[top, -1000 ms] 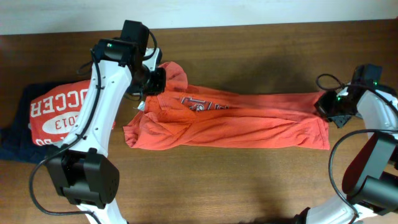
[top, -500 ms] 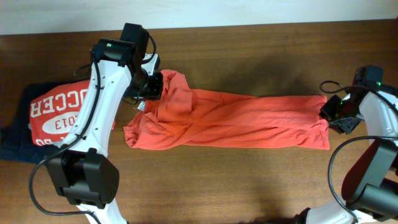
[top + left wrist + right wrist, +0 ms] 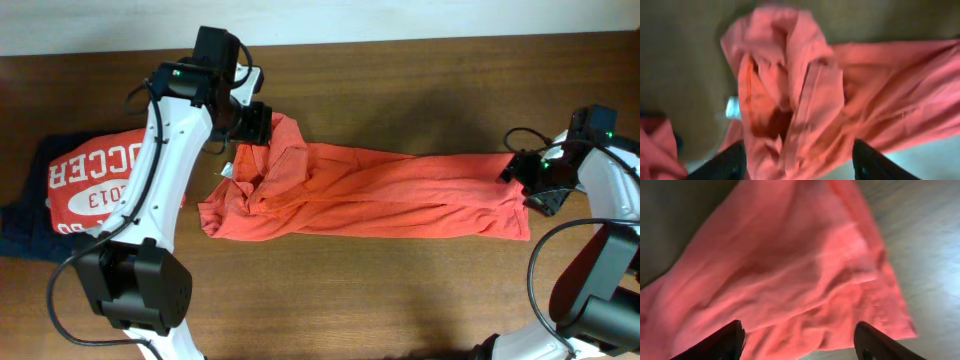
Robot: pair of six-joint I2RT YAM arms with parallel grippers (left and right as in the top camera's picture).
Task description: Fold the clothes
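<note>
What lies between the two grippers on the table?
Only the orange-red T-shirt, stretched from left gripper to right gripper, per the overhead view.

Bare table (image 3: 400,300) strip along the whole near edge, in front of orange-red T-shirt (image 3: 400,195). More bare wood behind it, centre to right. T-shirt stretched left to right across mid-table, blocking any low crossing there.

Left end crowded: left arm (image 3: 160,170) slanting over red printed shirt (image 3: 90,185) and dark navy garment (image 3: 20,225), just beside T-shirt's bunched end. Left gripper (image 3: 265,127) fingers (image 3: 725,162) spread, heaped cloth below the empty gap.

Right gripper (image 3: 514,170) at T-shirt's right edge, fingers (image 3: 725,337) apart above cloth. Bare wood just past the hem.
</note>
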